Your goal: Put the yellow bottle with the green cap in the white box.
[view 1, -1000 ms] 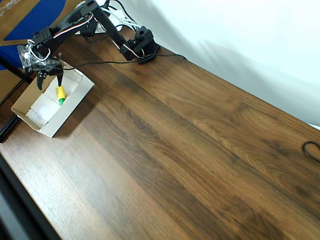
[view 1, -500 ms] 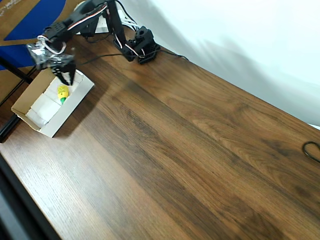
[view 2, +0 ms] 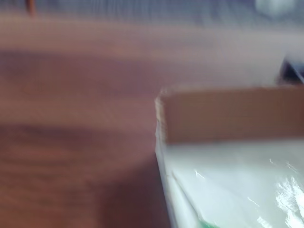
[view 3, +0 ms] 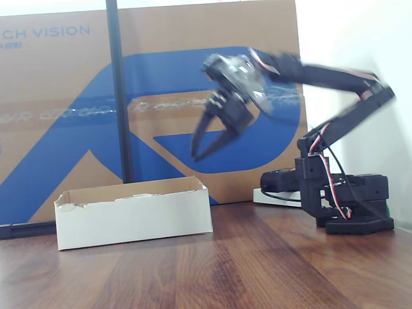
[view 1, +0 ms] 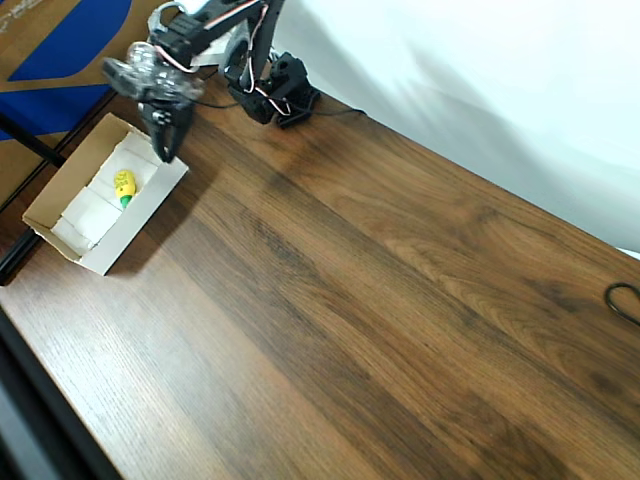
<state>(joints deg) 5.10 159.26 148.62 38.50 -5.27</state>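
One wood table, blue-printed carton behind; overhead, yellow bottle lies inside white box; my claw hangs closed.

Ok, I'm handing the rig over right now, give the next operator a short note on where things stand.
Gripper: closed and empty, raised above the table beside the box's right end in the fixed view.
Yellow bottle with the green cap: lying inside the white box on the white padding, seen in the overhead view.
Done: the bottle is in the box and released.
Left: probably nothing but parking the arm; keep it clear of the box rim.
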